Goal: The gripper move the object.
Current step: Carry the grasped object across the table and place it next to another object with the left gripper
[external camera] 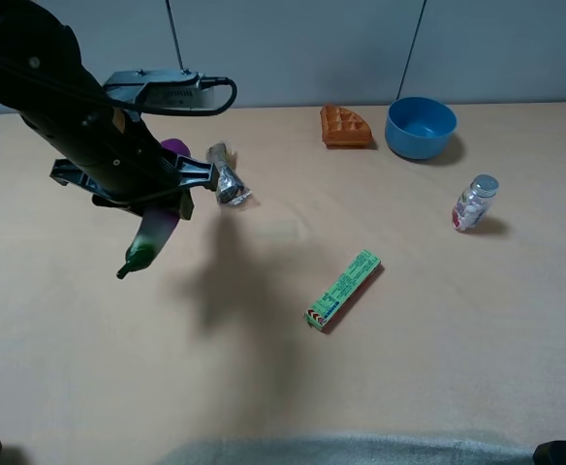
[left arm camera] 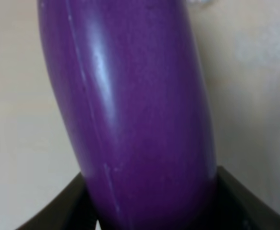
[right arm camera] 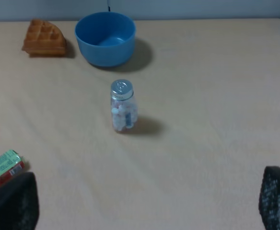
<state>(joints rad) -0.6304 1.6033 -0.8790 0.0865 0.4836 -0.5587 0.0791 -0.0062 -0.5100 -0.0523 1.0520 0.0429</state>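
Note:
The purple eggplant (external camera: 153, 235) hangs in my left gripper (external camera: 157, 194), lifted above the left part of the table, with its green stem end pointing down towards the front left. In the left wrist view the eggplant (left arm camera: 140, 105) fills the picture, and the black fingers (left arm camera: 63, 211) press on both its sides. My left gripper (left arm camera: 149, 213) is shut on it. My right gripper (right arm camera: 145, 206) is open and empty, and only its fingertips (right arm camera: 10, 201) show, high over the table's right side.
A crumpled silver wrapper (external camera: 228, 174) lies just right of the held eggplant. A green box (external camera: 343, 289) lies mid-table. A waffle (external camera: 346, 126), a blue bowl (external camera: 421, 126) and a small capped bottle (external camera: 474, 201) stand at the back right. The arm's shadow falls on the table.

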